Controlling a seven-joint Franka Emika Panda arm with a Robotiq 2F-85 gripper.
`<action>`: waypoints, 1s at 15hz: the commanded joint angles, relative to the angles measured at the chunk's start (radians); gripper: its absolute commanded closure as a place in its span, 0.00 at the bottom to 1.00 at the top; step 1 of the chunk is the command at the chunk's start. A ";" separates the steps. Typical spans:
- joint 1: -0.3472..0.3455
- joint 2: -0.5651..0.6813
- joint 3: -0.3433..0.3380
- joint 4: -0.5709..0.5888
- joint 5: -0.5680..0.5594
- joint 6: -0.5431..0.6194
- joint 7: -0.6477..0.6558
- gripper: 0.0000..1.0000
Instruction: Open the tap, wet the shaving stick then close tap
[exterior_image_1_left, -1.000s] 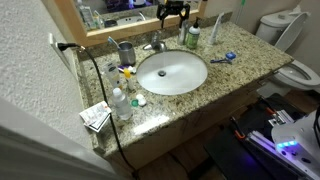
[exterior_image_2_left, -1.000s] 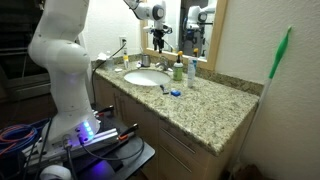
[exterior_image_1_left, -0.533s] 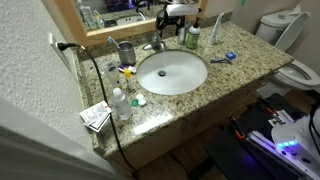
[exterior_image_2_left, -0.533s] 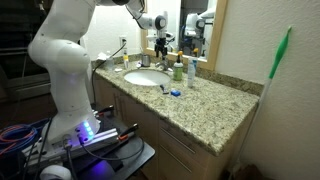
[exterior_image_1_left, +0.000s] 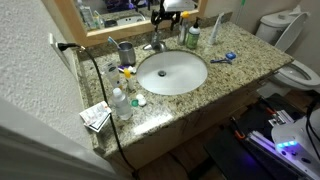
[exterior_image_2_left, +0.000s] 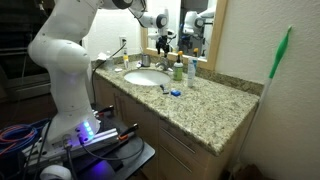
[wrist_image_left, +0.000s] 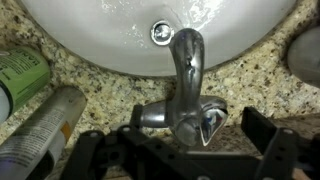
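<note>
The chrome tap (wrist_image_left: 185, 90) stands at the back rim of the white sink (wrist_image_left: 100, 40), and its lever handle lies between my fingers in the wrist view. It also shows in both exterior views (exterior_image_1_left: 155, 45) (exterior_image_2_left: 150, 62). My gripper (wrist_image_left: 178, 150) is open and empty, just above the tap, with one finger on each side of the handle and apart from it (exterior_image_1_left: 165, 18) (exterior_image_2_left: 163, 42). The shaving stick (exterior_image_1_left: 222, 58), with its blue head (exterior_image_2_left: 172, 92), lies on the granite counter beside the sink, away from the gripper. No water stream is visible.
A green-and-white bottle (wrist_image_left: 20, 80) and a silver tube (wrist_image_left: 45, 130) stand close beside the tap. A grey metal cup (exterior_image_1_left: 126, 52) stands on its other side. Bottles (exterior_image_1_left: 120, 102) stand near the counter's front edge. The mirror (exterior_image_1_left: 110, 10) is behind the gripper, and a toilet (exterior_image_1_left: 290, 40) is beside the counter.
My gripper has moved a little sideways and down, closer over the tap. The shaving stick has not moved.
</note>
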 joint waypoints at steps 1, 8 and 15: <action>0.009 0.006 -0.011 0.011 0.008 -0.004 -0.004 0.00; 0.011 0.026 -0.008 0.021 0.009 0.018 -0.019 0.00; 0.018 0.027 -0.007 0.015 0.009 0.014 -0.010 0.54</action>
